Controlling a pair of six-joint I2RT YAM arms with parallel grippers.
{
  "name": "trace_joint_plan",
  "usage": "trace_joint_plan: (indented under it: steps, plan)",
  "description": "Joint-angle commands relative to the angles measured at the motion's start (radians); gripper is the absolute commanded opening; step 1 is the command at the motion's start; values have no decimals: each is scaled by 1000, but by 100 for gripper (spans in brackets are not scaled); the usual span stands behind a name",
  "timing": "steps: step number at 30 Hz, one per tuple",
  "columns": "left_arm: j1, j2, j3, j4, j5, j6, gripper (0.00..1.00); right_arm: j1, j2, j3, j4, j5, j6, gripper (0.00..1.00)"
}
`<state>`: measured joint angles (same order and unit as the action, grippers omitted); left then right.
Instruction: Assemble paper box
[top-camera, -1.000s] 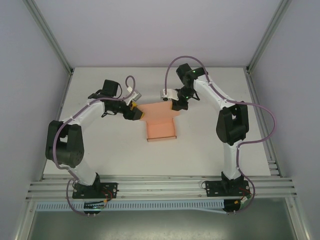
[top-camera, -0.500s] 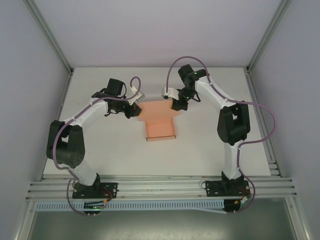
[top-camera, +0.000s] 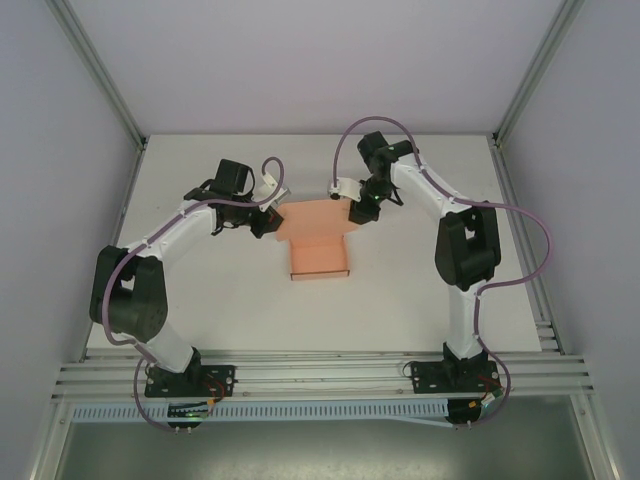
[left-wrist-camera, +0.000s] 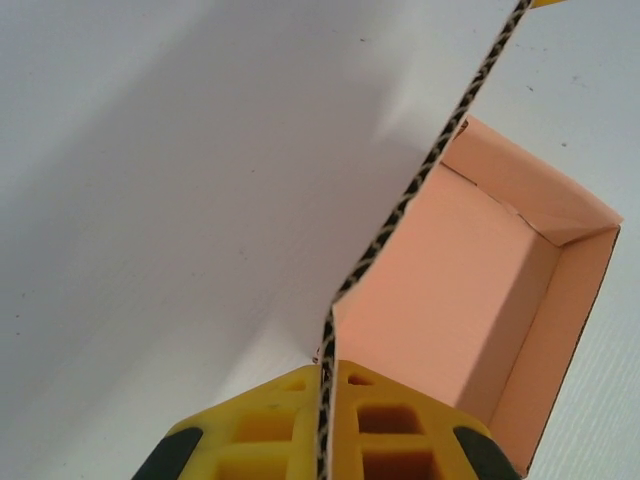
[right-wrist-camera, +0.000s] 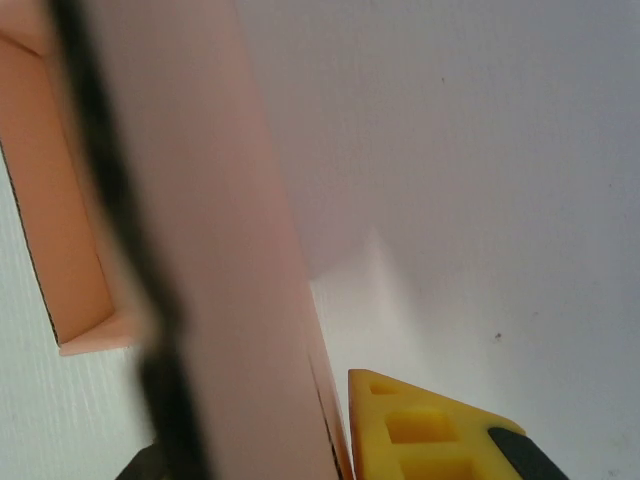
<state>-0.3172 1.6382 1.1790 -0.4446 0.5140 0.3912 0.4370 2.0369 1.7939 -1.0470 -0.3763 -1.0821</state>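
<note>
Since a second ago the left gripper has crept toward the top of the overhead frame, and the paper box has slid slightly the same way with it. The right gripper has barely moved.

Working outward from the arm bases at the bottom, I first meet bare table, then the box's near end, just below the middle of the frame. On the left wrist camera that part of the paper box is already a tray: pink floor, walls standing on at least three sides.

Further up, the wider far panel spreads between my two claws. The left gripper is clamped on a cardboard edge, its yellow pads tight against both faces. On the right wrist camera a blurred pink panel crosses close in front, running down beside the one yellow pad I can see. I judge the right gripper is slightly open around it.

So I'd call this about halfway: the tray is formed, while the far panel and its flaps have yet to be folded over and tucked.
</note>
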Motion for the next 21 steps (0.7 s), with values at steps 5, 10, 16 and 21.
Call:
trace_joint_plan:
  steps: [5,10,16,21]
  plan:
    - [0,-31,-10,29,4,-14,0,-4,-56,-9,-18,14,47,10]
    - [-7,-28,14,62,-48,-99,0,19,-71,-41,120,2,211,0]
    - [-20,-27,6,240,-136,-431,0,84,-117,-70,424,213,809,0]
    - [-57,28,25,294,-257,-630,0,120,-122,-121,612,373,1235,0]
